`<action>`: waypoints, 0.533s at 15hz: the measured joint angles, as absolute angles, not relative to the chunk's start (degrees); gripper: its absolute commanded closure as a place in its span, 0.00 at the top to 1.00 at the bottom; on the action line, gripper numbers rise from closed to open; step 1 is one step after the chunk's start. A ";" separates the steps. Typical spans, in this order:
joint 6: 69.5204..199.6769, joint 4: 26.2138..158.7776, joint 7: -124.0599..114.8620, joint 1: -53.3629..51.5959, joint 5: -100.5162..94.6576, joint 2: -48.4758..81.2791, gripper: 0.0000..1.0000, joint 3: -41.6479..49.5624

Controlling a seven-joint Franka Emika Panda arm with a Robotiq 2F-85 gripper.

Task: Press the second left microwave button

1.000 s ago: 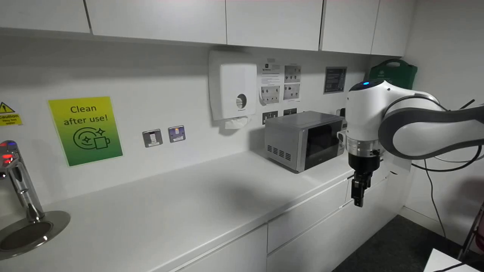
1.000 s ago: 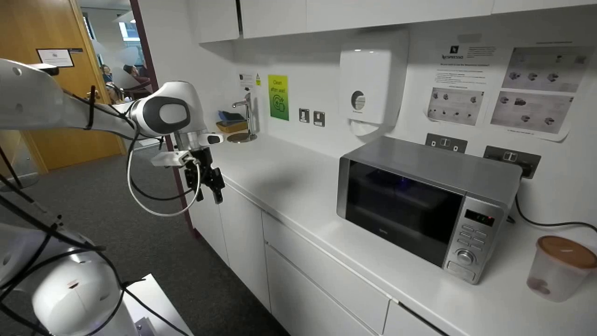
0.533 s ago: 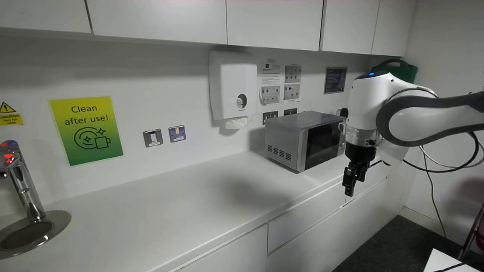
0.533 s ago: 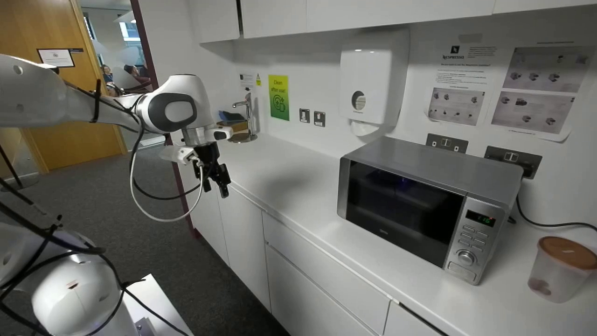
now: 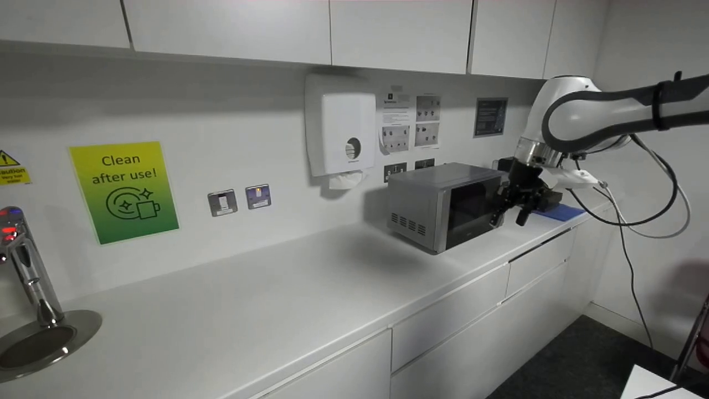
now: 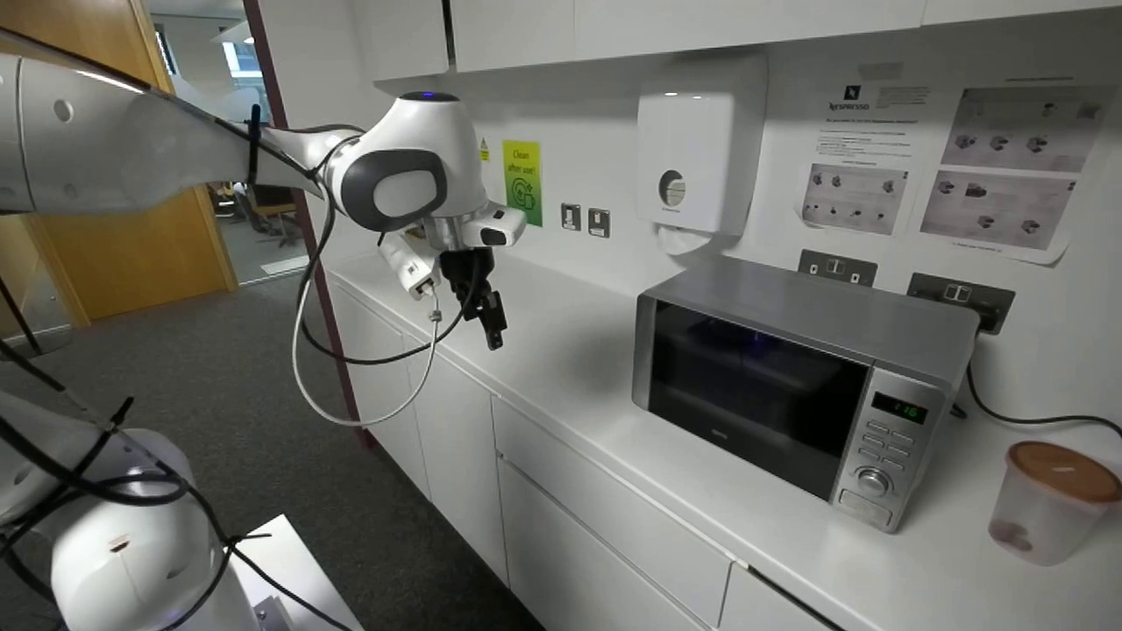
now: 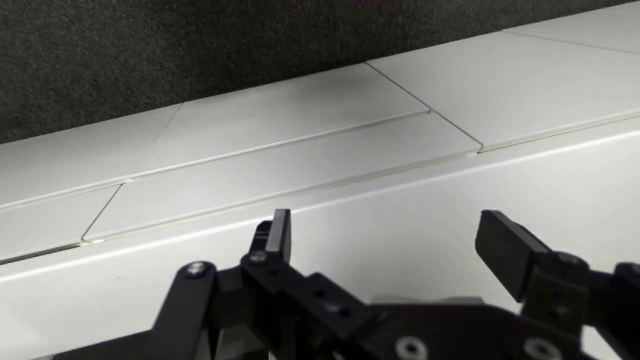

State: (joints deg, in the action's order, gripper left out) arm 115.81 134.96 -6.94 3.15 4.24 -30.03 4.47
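Note:
The grey-silver microwave [image 6: 806, 307] stands on the counter with a dark glass window and a narrow control strip. The strip holds several small buttons [image 6: 888, 443], a knob [image 6: 874, 482] and a lit green display [image 6: 899, 408]. The microwave also shows in an exterior view [image 5: 415, 205], where its buttons are hidden. My gripper [image 5: 508, 219] is open and empty, in the air, well apart from the microwave. It shows in an exterior view [image 6: 493, 337] above the counter's front edge. In the wrist view the fingers [image 7: 385, 212] are wide apart over the white counter; no microwave shows there.
The white counter [image 5: 249, 310] runs along the wall under white upper cabinets [image 5: 232, 27]. A white dispenser [image 6: 697, 158] hangs above it. A clear tub with an orange lid [image 6: 1047, 517] stands beside the microwave. A tap [image 5: 36, 271] is at the far end. Cables [image 6: 386, 416] hang below my wrist.
My gripper has risen and moved in over the counter, closer to the microwave, and the wrist has turned and tilted. The microwave display looked red, now green. The microwave stays in place.

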 measured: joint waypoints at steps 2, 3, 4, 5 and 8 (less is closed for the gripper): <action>115.99 133.99 -7.42 3.17 4.89 -28.94 1.00 4.71; 115.99 133.87 -7.67 3.13 4.96 -28.78 1.00 4.69; 115.99 133.84 -7.86 3.10 4.99 -28.74 1.00 4.63; 115.99 133.82 -7.98 3.09 5.00 -28.75 1.00 4.58; 115.99 133.80 -8.04 3.09 5.02 -28.74 1.00 4.57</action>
State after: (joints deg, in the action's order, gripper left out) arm 115.99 133.80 -8.04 3.09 5.02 -28.74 4.57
